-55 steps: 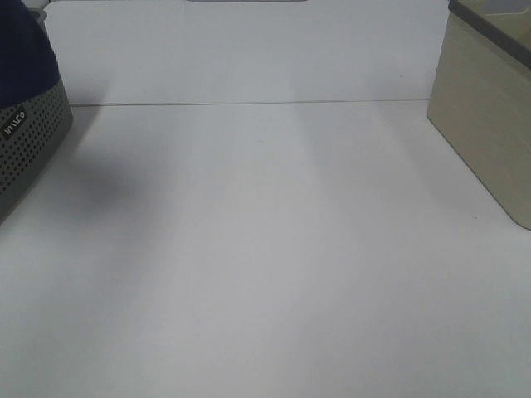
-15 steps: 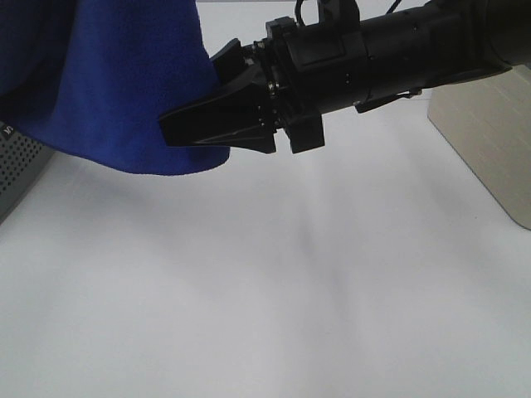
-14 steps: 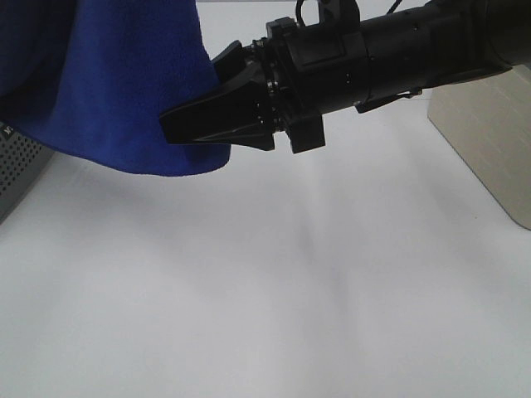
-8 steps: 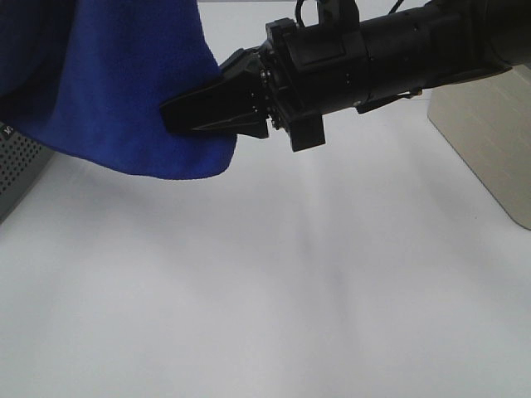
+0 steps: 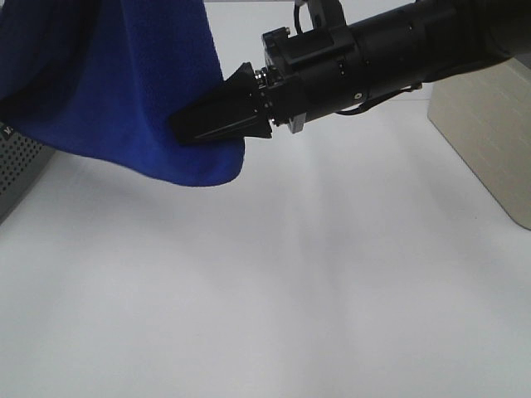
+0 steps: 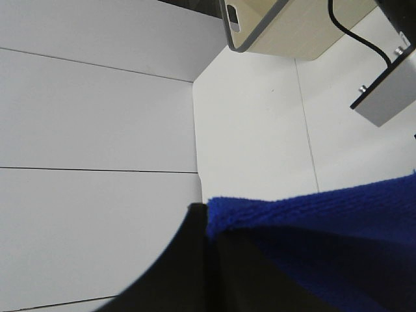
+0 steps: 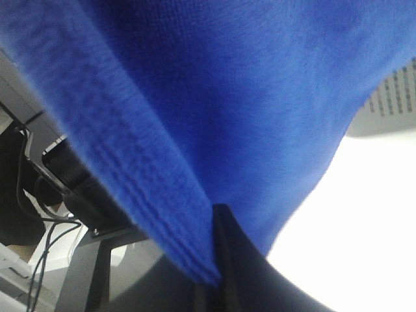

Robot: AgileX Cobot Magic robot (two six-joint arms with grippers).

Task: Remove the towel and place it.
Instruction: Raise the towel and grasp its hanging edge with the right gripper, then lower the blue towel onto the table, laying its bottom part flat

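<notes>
The royal-blue plush towel (image 5: 116,91) hangs in the air at the upper left of the high view, its lower edge above the white table. My right gripper (image 5: 178,130) reaches in from the right and is shut on the towel's lower right corner. Seen from the right wrist, the towel (image 7: 214,97) fills much of the picture and its folded edge runs down between the closed fingers (image 7: 227,273). My left gripper (image 6: 209,224) is out of the high view; its own camera shows it shut on an edge of the towel (image 6: 325,240).
A grey perforated basket (image 5: 15,166) stands at the left edge, partly behind the towel. A beige box (image 5: 489,133) stands at the right edge, also visible as the beige box (image 6: 292,26) from the left wrist. White tabletop (image 5: 274,282) spreads below.
My right gripper's jaws have closed on the towel's lower corner; a second ago they stood open around it. The arm has tilted slightly and the corner has shifted a little to the right.
</notes>
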